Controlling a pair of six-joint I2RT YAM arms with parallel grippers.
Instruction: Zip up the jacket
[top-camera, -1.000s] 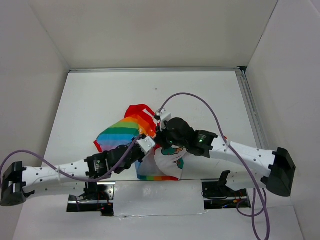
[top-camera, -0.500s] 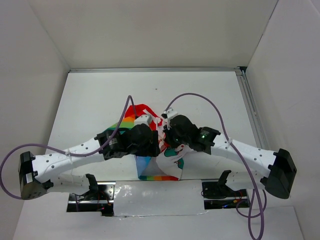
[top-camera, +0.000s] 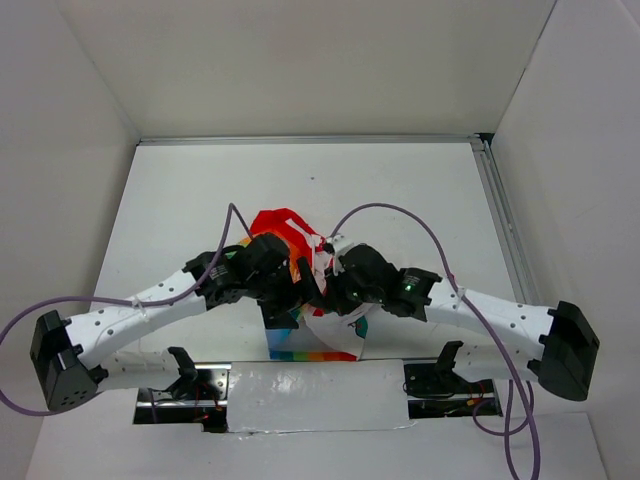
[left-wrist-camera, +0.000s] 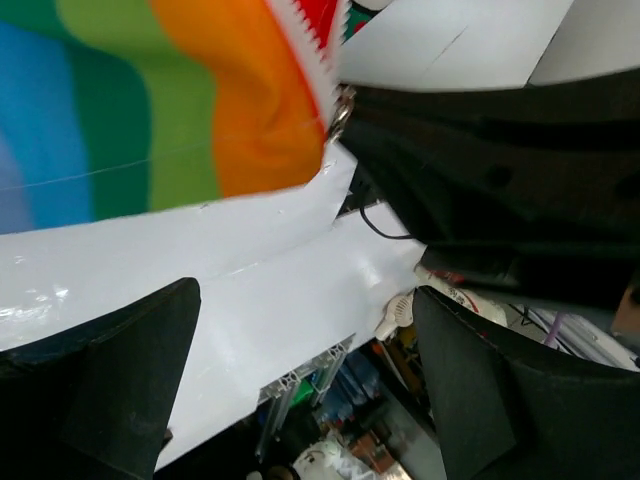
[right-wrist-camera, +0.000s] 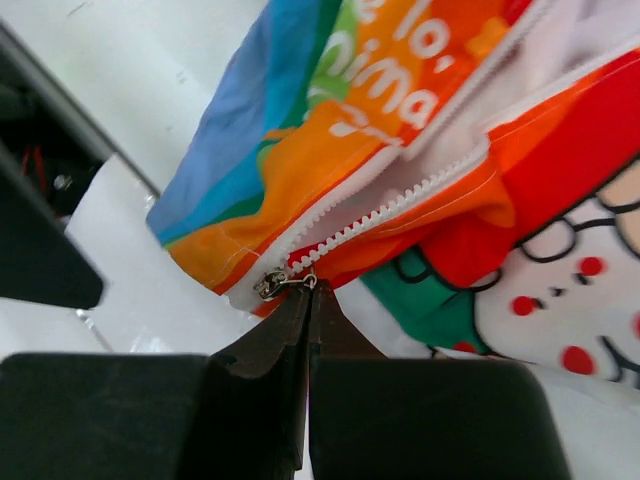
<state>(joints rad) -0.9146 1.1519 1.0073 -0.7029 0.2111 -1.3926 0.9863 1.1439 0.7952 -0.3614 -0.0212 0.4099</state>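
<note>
The jacket (top-camera: 330, 335) lies bunched at the middle of the table, red part at the back, white front near the edge. My right gripper (right-wrist-camera: 312, 292) is shut on the small metal zipper pull (right-wrist-camera: 275, 283) at the bottom end of the white zipper teeth (right-wrist-camera: 400, 205), between the rainbow panel and the cartoon print (right-wrist-camera: 570, 300). My left gripper (left-wrist-camera: 305, 300) is open with nothing between its fingers (left-wrist-camera: 110, 380), just below the jacket's rainbow panel (left-wrist-camera: 150, 110); the zipper pull (left-wrist-camera: 341, 110) hangs above it. Seen from above, both grippers (top-camera: 300, 290) (top-camera: 323, 295) meet over the jacket.
A purple cable (top-camera: 400, 212) loops above the right arm, and another (top-camera: 60, 305) trails from the left arm. A metal rail (top-camera: 500, 215) runs along the table's right side. In the left wrist view the table's near edge (left-wrist-camera: 300, 375) and clutter below show.
My left gripper has opened, letting go of the jacket's lower edge. Its arm swung level toward the table's near edge. The right gripper stayed shut at the zipper.
</note>
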